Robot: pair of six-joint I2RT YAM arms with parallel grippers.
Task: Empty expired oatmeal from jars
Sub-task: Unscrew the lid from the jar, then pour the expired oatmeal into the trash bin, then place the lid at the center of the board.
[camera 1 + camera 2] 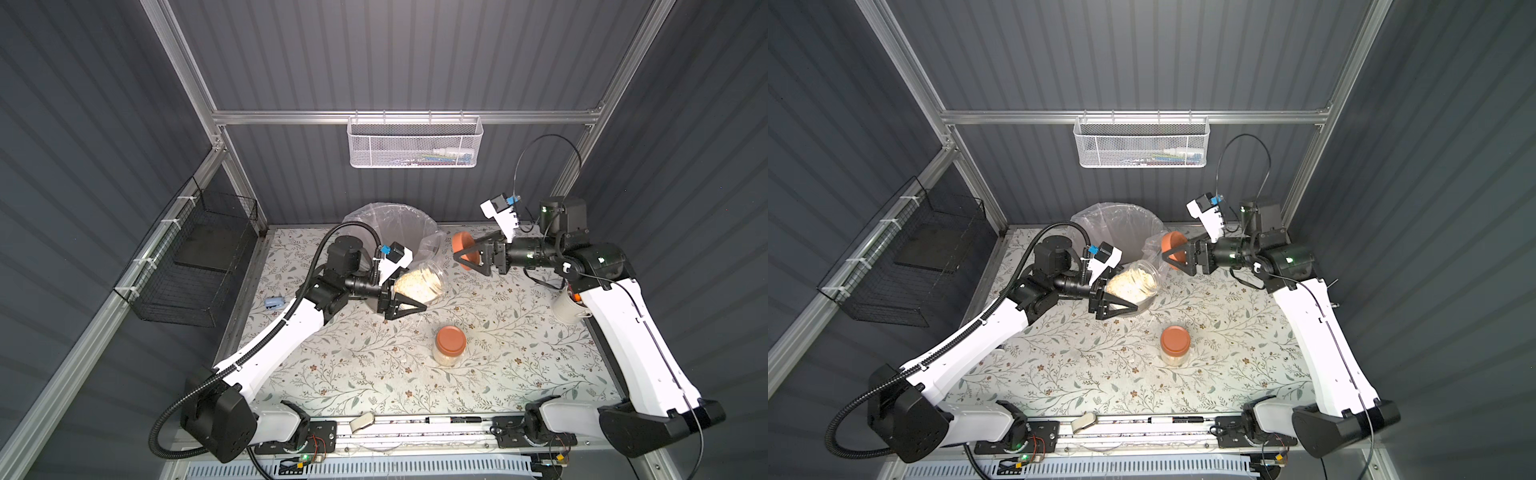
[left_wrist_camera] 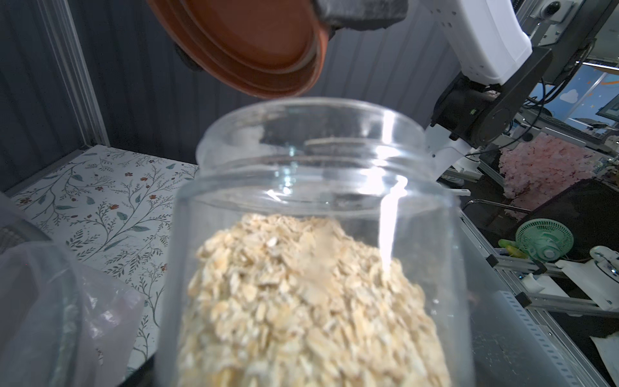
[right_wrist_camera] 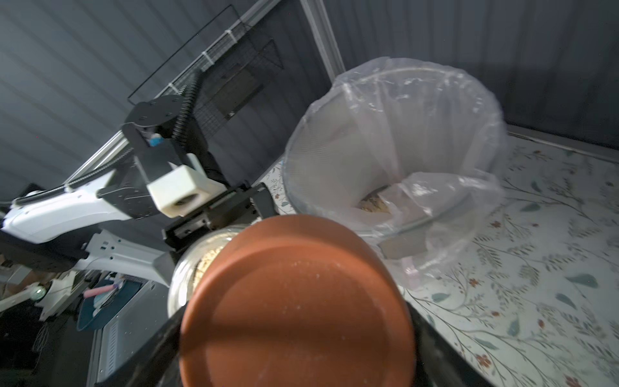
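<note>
Oatmeal jar (image 1: 420, 281) in left claw (image 1: 409, 296), orange lid (image 1: 461, 243) in wide-spread right claw (image 1: 471, 257).

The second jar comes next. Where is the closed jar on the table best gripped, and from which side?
Grip the closed jar by its round glass body, below the orange lid, jaws level, probably from the robot's left. It stands upright, and the lid stays free for unscrewing.

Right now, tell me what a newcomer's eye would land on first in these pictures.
The left gripper holds an open glass jar of pale oatmeal, tilted beside the plastic-lined bin at the table's back. Facing its mouth, the right gripper holds the orange lid in the air. A second jar, lid on, stands alone on the floral tabletop, nearer the front.
</note>
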